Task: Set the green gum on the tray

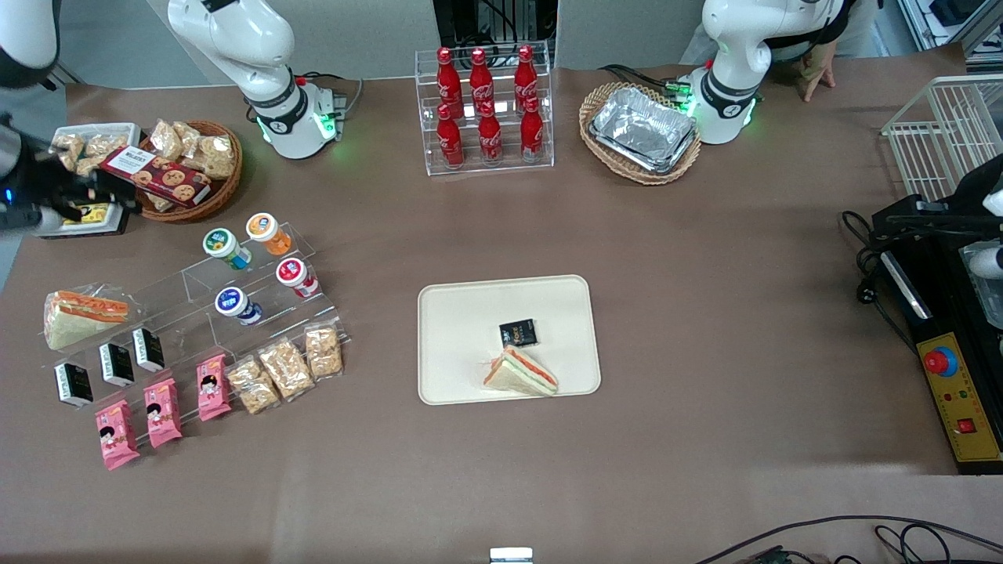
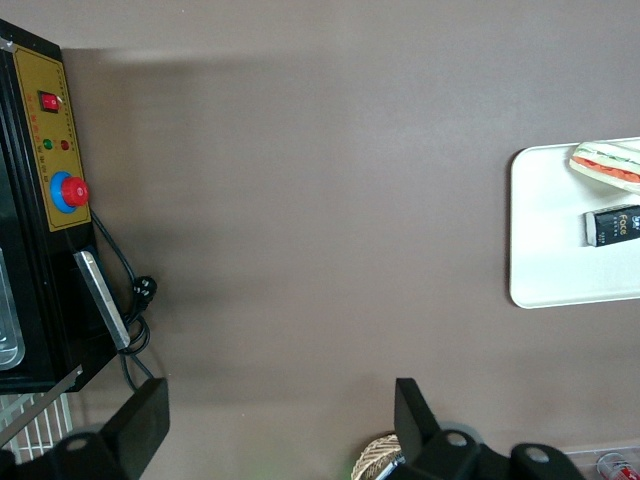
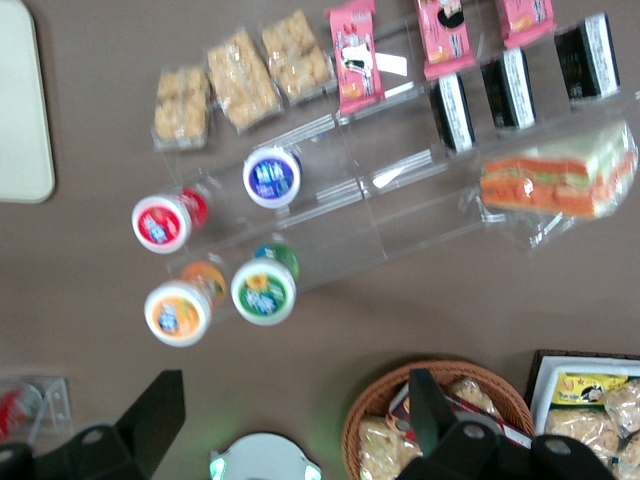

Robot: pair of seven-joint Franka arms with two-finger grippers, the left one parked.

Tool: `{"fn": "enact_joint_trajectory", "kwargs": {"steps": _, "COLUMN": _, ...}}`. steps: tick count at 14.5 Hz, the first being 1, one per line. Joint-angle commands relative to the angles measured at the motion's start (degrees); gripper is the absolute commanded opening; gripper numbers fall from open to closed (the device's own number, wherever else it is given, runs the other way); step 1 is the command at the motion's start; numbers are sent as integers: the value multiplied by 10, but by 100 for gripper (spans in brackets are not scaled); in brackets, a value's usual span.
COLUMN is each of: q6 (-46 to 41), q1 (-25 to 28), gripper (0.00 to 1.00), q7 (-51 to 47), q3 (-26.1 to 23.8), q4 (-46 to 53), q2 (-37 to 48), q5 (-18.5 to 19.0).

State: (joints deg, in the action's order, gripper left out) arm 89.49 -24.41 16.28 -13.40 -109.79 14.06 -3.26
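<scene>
The green gum (image 1: 226, 245) (image 3: 264, 290), a teal-bodied bottle with a white, green-ringed lid, stands on the upper step of a clear acrylic stand (image 1: 196, 313) beside an orange bottle (image 1: 266, 231). My right gripper (image 1: 78, 192) (image 3: 292, 390) hovers high above the table at the working arm's end, near a wicker basket, with its fingers wide open and nothing between them. The cream-white tray (image 1: 462, 329) (image 3: 20, 100) (image 2: 550, 230) lies mid-table and holds a sandwich (image 1: 521, 372) and a black packet (image 1: 517, 333).
A red-lidded bottle (image 1: 294, 274) and a blue-lidded bottle (image 1: 235, 304) stand on the stand's lower step, with snack packs and a wrapped sandwich (image 1: 82, 313) nearer the camera. A wicker snack basket (image 1: 188, 168), a cola rack (image 1: 486, 110) and a basket of foil trays (image 1: 642, 129) stand farther back.
</scene>
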Motion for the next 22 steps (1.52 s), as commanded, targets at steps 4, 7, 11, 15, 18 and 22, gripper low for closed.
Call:
{"fn": "enact_joint_trajectory", "kwargs": {"steps": 4, "q6": 39, "q1": -10, "gripper": 100, "q7": 82, "q3": 70, "q4": -106, "q2": 78, "q5": -60}}
{"fn": "enact_joint_trajectory", "kwargs": {"steps": 7, "q6": 52, "q1": -4, "gripper": 100, "q7": 81, "q3": 66, "q4": -116, "q2": 84, "q5": -68}}
{"fn": "enact_joint_trajectory", "kwargs": {"steps": 11, "q6": 86, "q1": -3, "gripper": 100, "q7": 82, "q3": 61, "q4": -147, "q2": 96, "q5": -77}}
{"fn": "enact_joint_trajectory", "kwargs": {"steps": 15, "q6": 119, "q1": 9, "gripper": 100, "q7": 74, "q3": 42, "q4": -176, "q2": 98, "q5": -77}}
{"fn": "enact_joint_trajectory", "kwargs": {"steps": 18, "q6": 162, "q1": 9, "gripper": 100, "q7": 72, "q3": 16, "q4": -212, "q2": 98, "q5": -77}}
{"fn": "enact_joint_trajectory", "kwargs": {"steps": 22, "q6": 224, "q1": 9, "gripper": 99, "q7": 71, "q3": -7, "q4": -255, "q2": 91, "q5": -77}}
